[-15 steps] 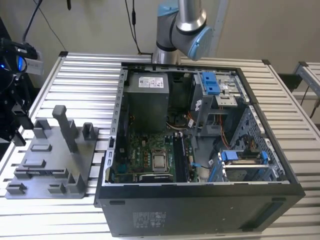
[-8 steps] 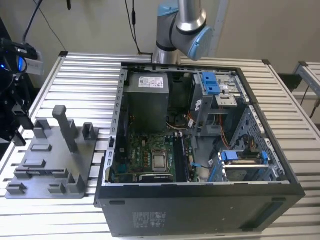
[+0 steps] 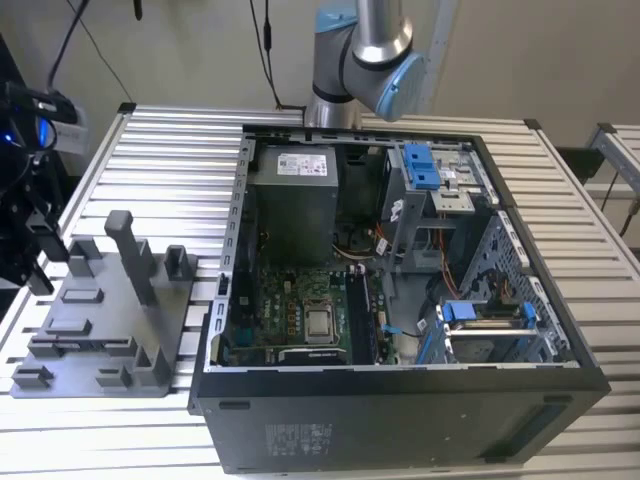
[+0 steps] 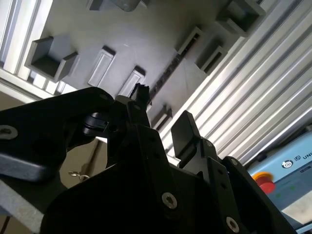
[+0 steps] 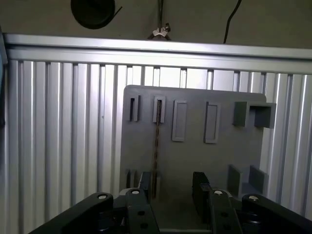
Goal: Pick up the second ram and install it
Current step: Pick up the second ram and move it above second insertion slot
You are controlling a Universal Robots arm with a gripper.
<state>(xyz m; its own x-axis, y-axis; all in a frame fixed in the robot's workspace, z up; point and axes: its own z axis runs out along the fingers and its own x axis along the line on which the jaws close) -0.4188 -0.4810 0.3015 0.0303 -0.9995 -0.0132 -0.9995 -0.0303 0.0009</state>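
A ribbed metal counter (image 3: 150, 150) carries an open computer case (image 3: 400, 300) and, on the exterior view's left, a grey fixture plate (image 3: 110, 320) with upright posts. The second ram (image 5: 157, 146) stands on edge in a slot of that plate. In both wrist views it shows as a thin dark strip with a brownish, toothed edge (image 4: 168, 70), and its faces are turned out of sight. The claw (image 5: 171, 185) hangs over the plate, open and empty, its fingers (image 5: 145, 183) well apart. The strip's near end lies in the gap, closer to one finger. The stick is probably light and stiff but fragile, so it is best pinched across its flat faces near the middle, clear of the contact edge.
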